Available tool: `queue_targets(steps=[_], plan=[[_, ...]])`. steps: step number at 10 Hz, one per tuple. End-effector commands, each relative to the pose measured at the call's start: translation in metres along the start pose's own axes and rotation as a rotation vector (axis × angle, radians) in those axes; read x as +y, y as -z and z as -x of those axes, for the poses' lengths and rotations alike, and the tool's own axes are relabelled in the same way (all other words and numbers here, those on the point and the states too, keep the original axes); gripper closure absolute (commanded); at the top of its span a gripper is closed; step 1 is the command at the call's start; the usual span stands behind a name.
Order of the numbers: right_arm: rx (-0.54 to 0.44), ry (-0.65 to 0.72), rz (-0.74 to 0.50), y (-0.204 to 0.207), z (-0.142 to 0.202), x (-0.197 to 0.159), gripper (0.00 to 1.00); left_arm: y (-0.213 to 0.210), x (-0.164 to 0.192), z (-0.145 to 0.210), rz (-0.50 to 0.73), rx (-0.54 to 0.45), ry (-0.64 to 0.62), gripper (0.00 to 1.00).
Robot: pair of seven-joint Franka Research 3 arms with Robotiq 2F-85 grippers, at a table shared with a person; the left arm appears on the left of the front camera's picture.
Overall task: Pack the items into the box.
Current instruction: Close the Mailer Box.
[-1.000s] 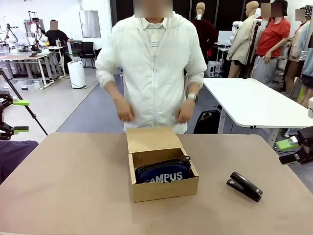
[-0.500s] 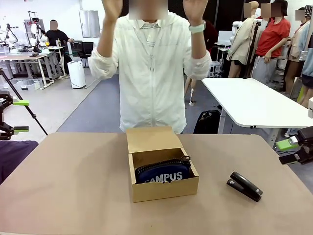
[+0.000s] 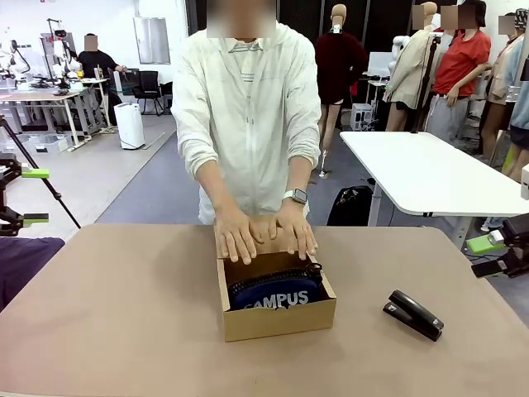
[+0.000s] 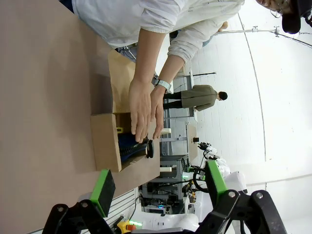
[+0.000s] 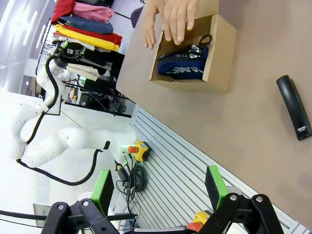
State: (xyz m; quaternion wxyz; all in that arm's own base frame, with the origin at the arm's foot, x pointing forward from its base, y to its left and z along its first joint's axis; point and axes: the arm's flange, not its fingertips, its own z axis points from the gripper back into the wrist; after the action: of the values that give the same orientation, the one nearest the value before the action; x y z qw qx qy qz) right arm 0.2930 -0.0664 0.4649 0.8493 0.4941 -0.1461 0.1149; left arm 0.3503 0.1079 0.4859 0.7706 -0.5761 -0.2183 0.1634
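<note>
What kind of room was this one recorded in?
Probably a shared robotics lab or workshop: there is a yellow emergency-stop button mounted nearby, a black tripod leg standing to one side, and a large white worktable farther back.

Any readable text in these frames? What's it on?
"CAMPUS": white print on the navy pouch in the box; the front wall hides the letter bottoms.
On the stapler: a small pale marking near one end, too small to read.
Nothing else legible.
</note>
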Motion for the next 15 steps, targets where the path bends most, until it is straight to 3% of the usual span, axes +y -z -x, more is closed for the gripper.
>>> queue_targets(steps=[1,4,5,7,8,9,11,12,13,14,15], plan=[[-0.002,-0.012,-0.01,0.001,0.002,0.002,0.0,-0.003,-0.002,0.0,0.002,0.011,-0.003,0.03],[0.0,0.0,0.0,0.0,0.0,0.0,0.0,0.0,0.0,0.0,0.0,0.0,0.0,0.03],[0.086,0.018,0.065,0.018,-0.037,0.004,0.0,0.046,-0.01,-0.01,-0.102,0.039,-0.049,0.03],[0.112,0.036,0.19,0.062,-0.107,-0.01,0.0,0.146,-0.006,-0.009,-0.284,0.106,-0.071,0.03],[0.093,0.039,0.242,0.09,-0.136,-0.021,0.0,0.178,0.002,-0.012,-0.283,0.157,-0.086,0.03],[0.074,0.028,0.286,0.113,-0.161,-0.038,0.0,0.208,0.017,-0.017,-0.252,0.131,-0.116,0.03],[0.029,-0.004,0.218,0.151,-0.188,-0.057,0.0,0.245,0.05,-0.017,-0.267,0.068,-0.127,0.03],[0.02,-0.031,0.194,0.162,-0.191,-0.06,0.0,0.253,0.059,-0.016,-0.286,0.088,-0.108,0.03],[0.123,0.016,0.167,0.139,-0.176,-0.056,0.0,0.241,0.04,-0.004,-0.301,0.114,-0.133,0.03],[0.063,0.011,0.248,0.161,-0.187,-0.063,0.0,0.241,0.04,-0.004,-0.301,0.114,-0.133,0.03],[0.063,0.011,0.248,0.161,-0.187,-0.063,0.0,0.241,0.04,-0.004,-0.301,0.114,-0.133,0.03]])
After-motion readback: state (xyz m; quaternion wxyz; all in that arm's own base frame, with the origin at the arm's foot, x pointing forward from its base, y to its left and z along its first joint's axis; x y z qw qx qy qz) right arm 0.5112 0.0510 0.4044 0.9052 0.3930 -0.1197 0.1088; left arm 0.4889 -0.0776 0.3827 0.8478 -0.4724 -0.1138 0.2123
